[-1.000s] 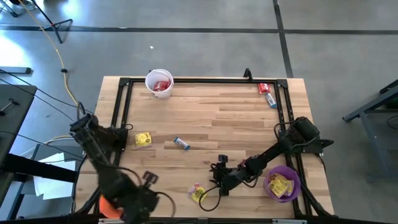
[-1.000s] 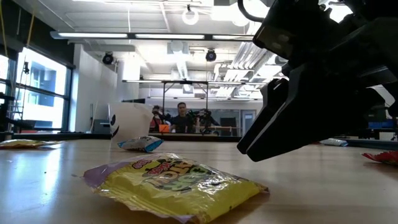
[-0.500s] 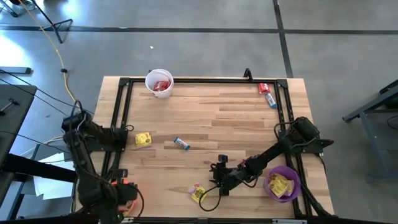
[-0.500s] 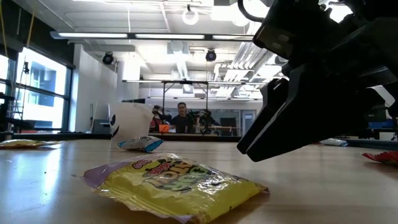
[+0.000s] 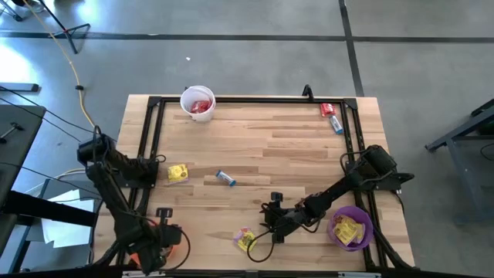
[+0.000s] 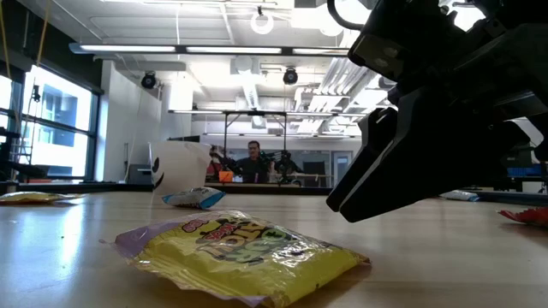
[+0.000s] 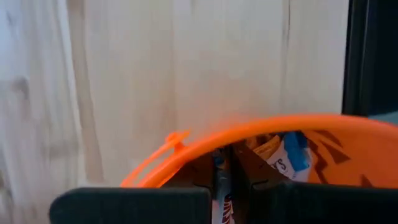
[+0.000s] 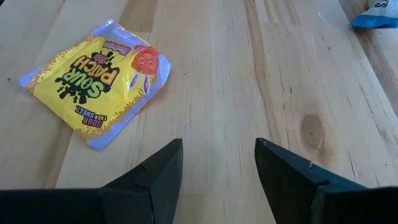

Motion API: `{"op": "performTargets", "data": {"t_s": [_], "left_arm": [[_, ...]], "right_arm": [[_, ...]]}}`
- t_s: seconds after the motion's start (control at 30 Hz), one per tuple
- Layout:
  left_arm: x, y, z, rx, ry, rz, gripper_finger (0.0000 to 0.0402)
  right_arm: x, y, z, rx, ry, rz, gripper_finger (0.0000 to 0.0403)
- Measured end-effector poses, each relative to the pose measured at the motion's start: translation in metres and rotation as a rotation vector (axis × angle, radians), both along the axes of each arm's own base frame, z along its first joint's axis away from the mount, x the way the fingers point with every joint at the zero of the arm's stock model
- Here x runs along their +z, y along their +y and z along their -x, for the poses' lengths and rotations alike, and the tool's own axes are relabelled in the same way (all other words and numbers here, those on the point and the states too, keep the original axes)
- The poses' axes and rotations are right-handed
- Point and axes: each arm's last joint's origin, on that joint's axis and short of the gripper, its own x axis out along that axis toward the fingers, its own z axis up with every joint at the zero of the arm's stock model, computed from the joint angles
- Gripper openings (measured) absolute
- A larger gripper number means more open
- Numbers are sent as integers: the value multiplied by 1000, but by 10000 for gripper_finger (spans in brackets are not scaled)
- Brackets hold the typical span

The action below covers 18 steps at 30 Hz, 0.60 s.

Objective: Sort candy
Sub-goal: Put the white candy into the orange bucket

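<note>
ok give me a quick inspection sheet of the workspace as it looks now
surface: wooden table inside a black frame.
job's things: yellow packets near the front edge and at the left; blue bar mid-table; red and blue candies at the far right corner.
clutter: white cup, purple cup and orange cup, each holding candy.
grippers: left gripper shut over the orange cup; right gripper open, behind the front yellow packet.
cables: yellow cable on the floor.
surroundings: person far behind.
</note>
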Motion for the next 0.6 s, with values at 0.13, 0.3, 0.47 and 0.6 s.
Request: {"op": "performTargets", "data": {"t_s": [0.13,0.3,0.47,0.6], "left_arm": [[1,1,-11,-36,-35,17,1],[1,5,-24,-79,-55,27,2],[1,14,-35,-44,-13,47,27],[1,18,-40,-11,44,94,72]], "right_arm": [[0,0,0,0,0,0,196],[0,0,0,0,0,0,196],[0,0,0,5,3,-4,196],[0,0,0,0,0,1,196]]}}
